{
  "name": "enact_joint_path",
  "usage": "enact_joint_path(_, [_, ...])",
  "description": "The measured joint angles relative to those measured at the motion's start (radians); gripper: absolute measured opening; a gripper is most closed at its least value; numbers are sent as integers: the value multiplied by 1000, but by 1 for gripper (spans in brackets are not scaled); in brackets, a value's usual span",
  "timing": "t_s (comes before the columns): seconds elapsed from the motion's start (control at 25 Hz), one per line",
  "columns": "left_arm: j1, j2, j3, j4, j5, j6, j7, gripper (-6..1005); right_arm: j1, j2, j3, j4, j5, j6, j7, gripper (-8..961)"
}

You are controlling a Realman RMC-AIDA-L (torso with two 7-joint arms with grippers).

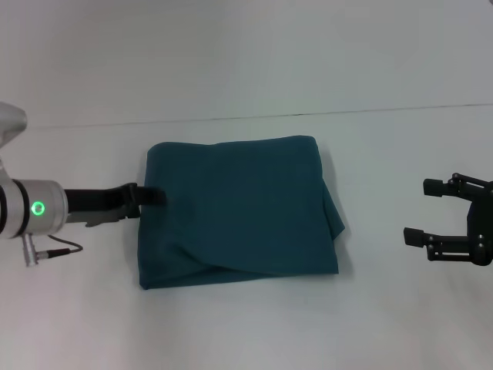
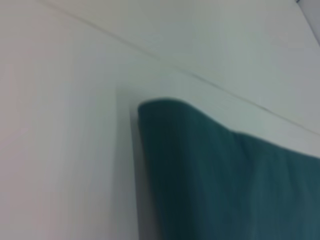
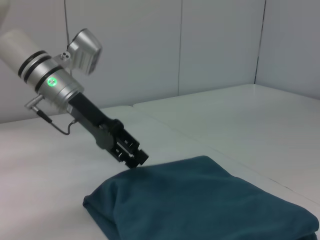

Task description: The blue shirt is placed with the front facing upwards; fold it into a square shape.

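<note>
Claw of the left arm (image 1: 152, 196) is reaching low across the worktop and touching the left edge of the blue shirt (image 1: 239, 212); its fingers are looking close together at the cloth, but I cannot tell if they are pinching the fabric or only resting against it. Right claw (image 1: 431, 212) is hanging well apart from the shirt on the right side, with both fingers spread and holding nothing

The blue shirt is lying in the middle of the worktop, already folded into a shape that is nearly square, with no lettering showing. One flap is sticking out loosely at the right side, and the lower left corner is bulging a little

I am judging that the task is almost finished. The risk is that the left claw, if it is catching the edge while going away, is dragging the top layer and opening the fold, and the loose right flap can spread too

The worktop (image 1: 246, 69) is plain white and smooth, with one thin seam line behind the shirt. White wall panels (image 3: 220, 45) are standing behind it
</note>
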Motion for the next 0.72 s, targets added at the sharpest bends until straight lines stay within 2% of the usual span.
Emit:
enact_joint_path(0.28, [3, -6, -1, 86, -10, -33, 55, 709, 18, 0, -8, 9, 0, 24, 24, 942])
enact_joint_path(0.48, [-2, -33, 0, 125, -112, -62, 195, 713, 63, 0, -17, 49, 0, 65, 49, 942])
enact_joint_path(0.56, [-2, -37, 2, 126, -143, -63, 234, 715, 86, 0, -32, 74, -4, 106, 66, 942])
enact_joint_path(0.72, [22, -40, 9, 121, -384, -17, 488, 717, 118, 0, -103, 113, -8, 206, 97, 942])
